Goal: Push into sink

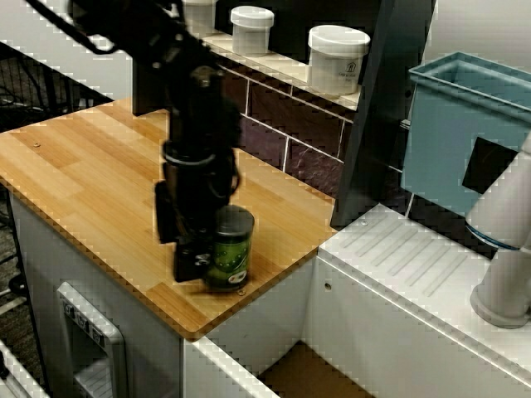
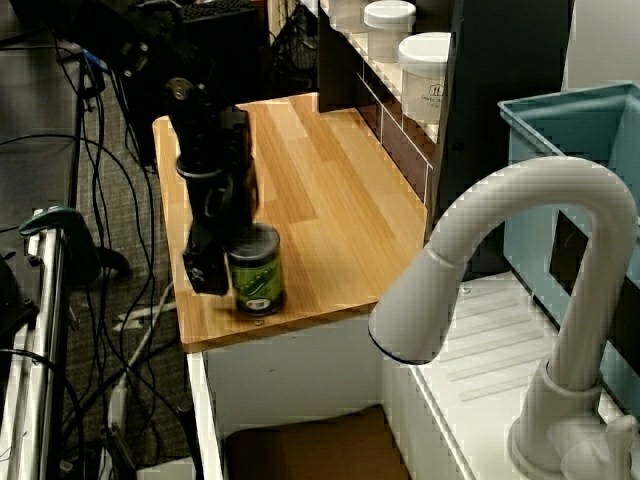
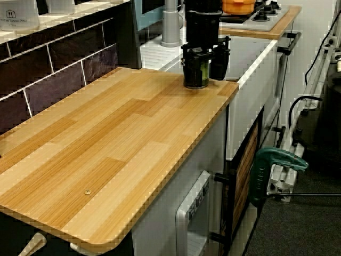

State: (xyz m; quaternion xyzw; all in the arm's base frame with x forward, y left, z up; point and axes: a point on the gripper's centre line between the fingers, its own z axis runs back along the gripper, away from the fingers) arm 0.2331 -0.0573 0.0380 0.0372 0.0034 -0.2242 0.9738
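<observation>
Smooth, satin-finished wood desk (image 1: pixel 99 174); glossy metal can (image 1: pixel 230 249) with green paper label; matt black hand (image 1: pixel 203 249); ribbed white plastic drainboard (image 1: pixel 406 257).

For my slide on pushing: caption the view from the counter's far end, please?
Black gripper beside a green can at the wooden counter's sink-side edge, ready to push.

A wooden countertop (image 1: pixel 99 182) with light planks fills the left side of the view from above. Behind it runs a wall of dark tiles (image 1: pixel 290 124), and on the ledge stand 3 white jars (image 1: pixel 336 58) with lids. A light blue plastic bin (image 1: pixel 460 133) stands at the right (a black patch is on its side). Below the bin lies a white ribbed drainboard (image 1: pixel 415 265), and a white faucet (image 2: pixel 520 270) curves over it. In the view from the counter's far end, a green-handled tool (image 3: pixel 272 170) hangs near the cabinet.
</observation>
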